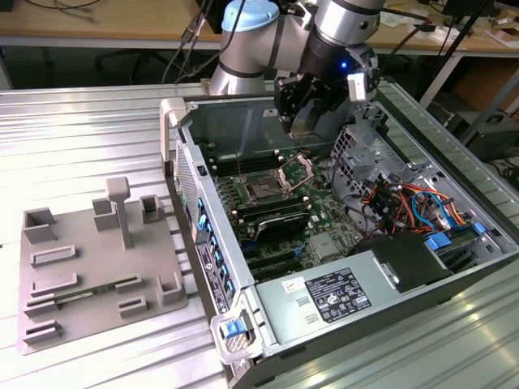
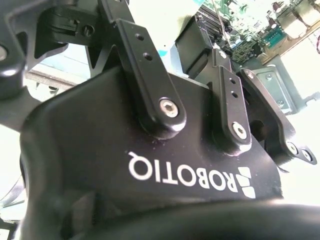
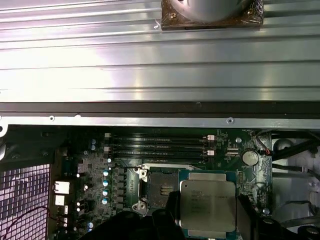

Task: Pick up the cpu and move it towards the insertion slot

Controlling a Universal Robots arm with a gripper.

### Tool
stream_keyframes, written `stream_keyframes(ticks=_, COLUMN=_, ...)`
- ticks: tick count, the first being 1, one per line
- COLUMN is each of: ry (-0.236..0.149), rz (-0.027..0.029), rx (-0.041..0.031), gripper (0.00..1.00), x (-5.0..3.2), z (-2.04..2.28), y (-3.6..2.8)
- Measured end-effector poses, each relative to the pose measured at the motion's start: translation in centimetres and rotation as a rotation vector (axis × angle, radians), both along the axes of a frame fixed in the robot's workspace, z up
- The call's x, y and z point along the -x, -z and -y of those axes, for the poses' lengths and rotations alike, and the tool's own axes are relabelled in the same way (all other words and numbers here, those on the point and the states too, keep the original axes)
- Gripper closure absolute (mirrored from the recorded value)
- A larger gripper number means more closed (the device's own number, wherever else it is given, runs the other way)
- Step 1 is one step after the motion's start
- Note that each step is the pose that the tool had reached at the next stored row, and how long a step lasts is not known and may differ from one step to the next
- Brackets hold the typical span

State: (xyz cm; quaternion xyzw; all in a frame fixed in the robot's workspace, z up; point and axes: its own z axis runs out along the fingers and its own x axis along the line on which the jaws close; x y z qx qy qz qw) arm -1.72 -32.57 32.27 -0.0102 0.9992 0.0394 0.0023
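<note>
Black gripper (image 1: 302,113) is gripping the flat square silver-topped cpu (image 3: 207,202) above the open computer case.

In the first wrist view, dark fingers (image 3: 244,212) are clamping the cpu on both sides, while the square dark insertion slot (image 3: 162,189) with its shiny metal frame is sitting just beside it on the green circuit board (image 3: 95,165). In the exterior view, the gripper is hanging in the upper middle over the slot (image 1: 265,190); the grey plastic fixture plate (image 1: 89,275) is lying at lower left. Faint print on the cpu is too blurred to read.
</note>
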Motion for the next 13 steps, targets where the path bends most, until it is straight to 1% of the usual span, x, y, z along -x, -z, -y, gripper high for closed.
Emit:
stream_keyframes(ticks=7, ry=0.0, rz=0.0, rx=0.0, gripper=0.46, x=0.01, z=-0.46, y=0.19)
stream_keyframes(ticks=13, ry=0.0, rz=0.0, rx=0.0, gripper=0.46, x=0.01, z=-0.47, y=0.21)
